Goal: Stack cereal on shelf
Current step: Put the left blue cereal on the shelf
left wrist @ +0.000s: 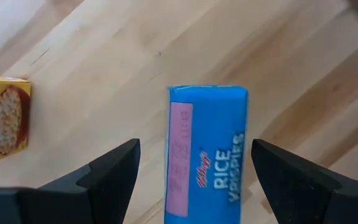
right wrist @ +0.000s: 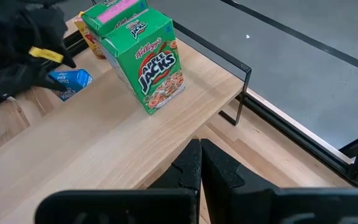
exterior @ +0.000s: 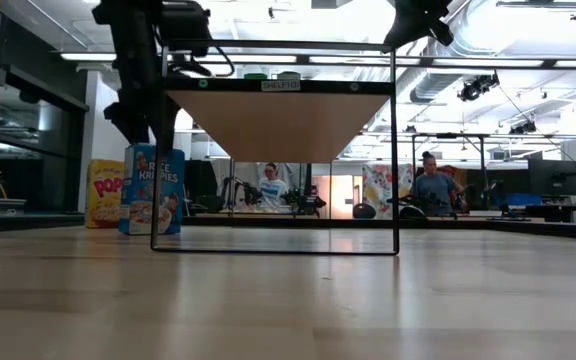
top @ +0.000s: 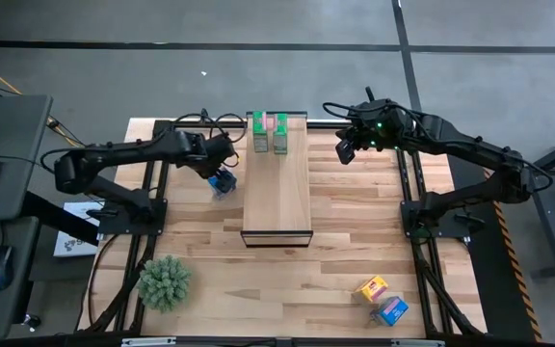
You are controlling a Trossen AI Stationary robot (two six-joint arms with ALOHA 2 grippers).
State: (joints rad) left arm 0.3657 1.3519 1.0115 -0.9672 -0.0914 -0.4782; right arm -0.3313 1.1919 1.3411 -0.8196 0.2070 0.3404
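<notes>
Blue Rice Krispies box (left wrist: 207, 152) stands upright between my left gripper's (left wrist: 194, 180) spread fingers. Two green boxes (top: 269, 133) stand together on the pale shelf (top: 277, 198), near my right gripper (top: 345, 149).

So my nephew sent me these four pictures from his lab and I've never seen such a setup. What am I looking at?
Two dark robot arms work at a slatted wooden table. One picture looks straight down, one looks level across the table, and two come from cameras on the wrists. In the middle stands a raised pale wooden shelf carrying two tiny green Apple Jacks cereal boxes. The left gripper is open around a blue Rice Krispies box standing on the table, with a yellow box nearby. The right gripper is shut and empty, above the shelf's edge. Another yellow box, another blue box and a spiky green plant ball sit near the front.
</notes>
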